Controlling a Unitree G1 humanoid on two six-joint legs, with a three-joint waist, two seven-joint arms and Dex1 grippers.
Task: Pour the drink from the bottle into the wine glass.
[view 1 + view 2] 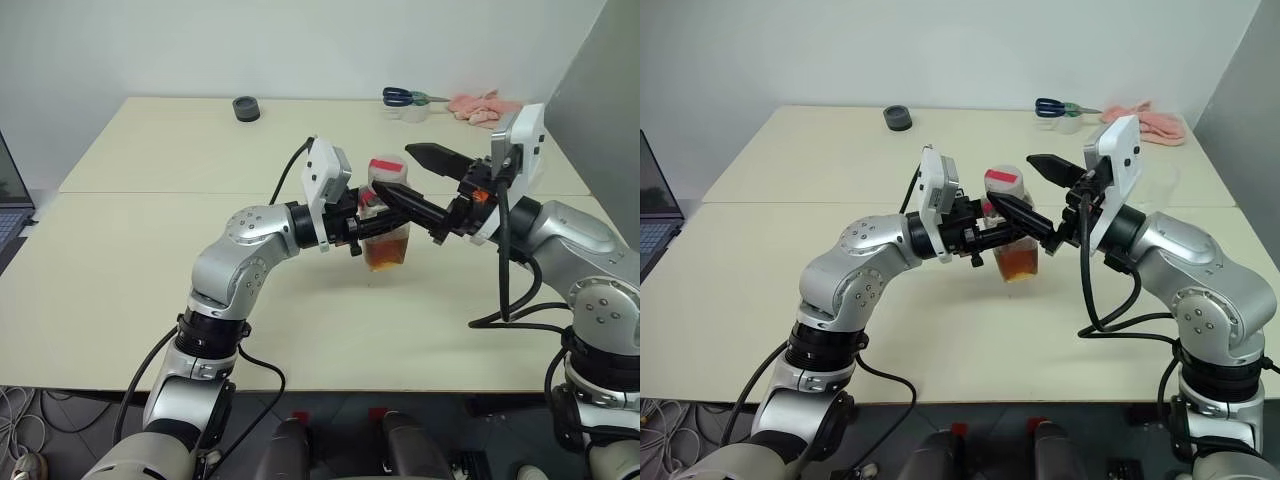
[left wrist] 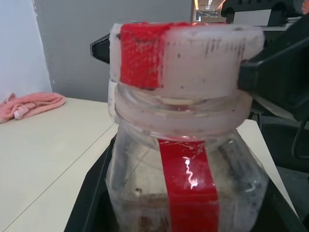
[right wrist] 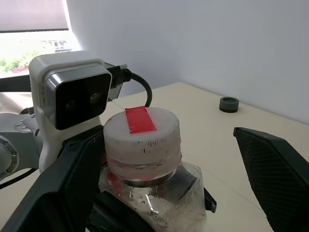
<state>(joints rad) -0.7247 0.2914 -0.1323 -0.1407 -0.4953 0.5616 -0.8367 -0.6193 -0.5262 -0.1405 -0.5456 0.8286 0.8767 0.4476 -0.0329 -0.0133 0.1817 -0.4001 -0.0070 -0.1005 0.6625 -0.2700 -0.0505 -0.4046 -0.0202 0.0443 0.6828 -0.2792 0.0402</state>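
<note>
Above mid-bench: your left tool (image 1: 362, 228) is clamped on the upright bottle (image 1: 386, 225) | your right tool (image 1: 408, 180), fingers apart, straddles its cap (image 3: 141, 129) from the right

Head views look down over the table (image 1: 120, 260); both wrist views closely share the bottle (image 2: 183, 145)

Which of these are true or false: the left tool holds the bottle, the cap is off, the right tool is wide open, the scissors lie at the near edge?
1. The left tool is shut on the bottle. True.
2. The cap is off the bottle. False: it sits on the neck.
3. The right tool is wide open, a finger on each side of the cap. True.
4. The scissors lie at the table's near edge. False: they are at the far edge, beside a pink cloth.
</note>
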